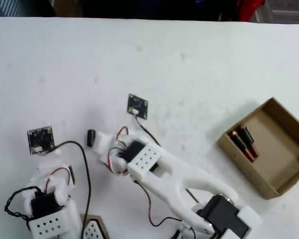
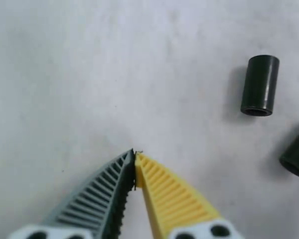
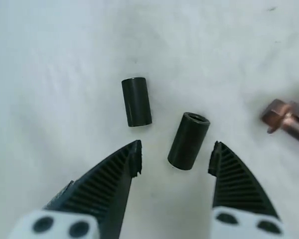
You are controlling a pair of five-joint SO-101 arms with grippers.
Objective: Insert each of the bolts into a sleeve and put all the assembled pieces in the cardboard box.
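Observation:
In the right wrist view my right gripper is open just above the table. A black sleeve lies tilted between its fingertips, apart from both. A second black sleeve lies just beyond it, and a copper bolt rests off to one side. My left gripper is shut, its grey and yellow tips meeting with nothing held. Two black sleeves lie off to its side. From above, one sleeve shows by the right arm's front end.
The cardboard box stands at the table's right and holds several assembled pieces. The right arm stretches from the bottom right towards the middle. The left arm sits at the bottom left, with loose cables around both.

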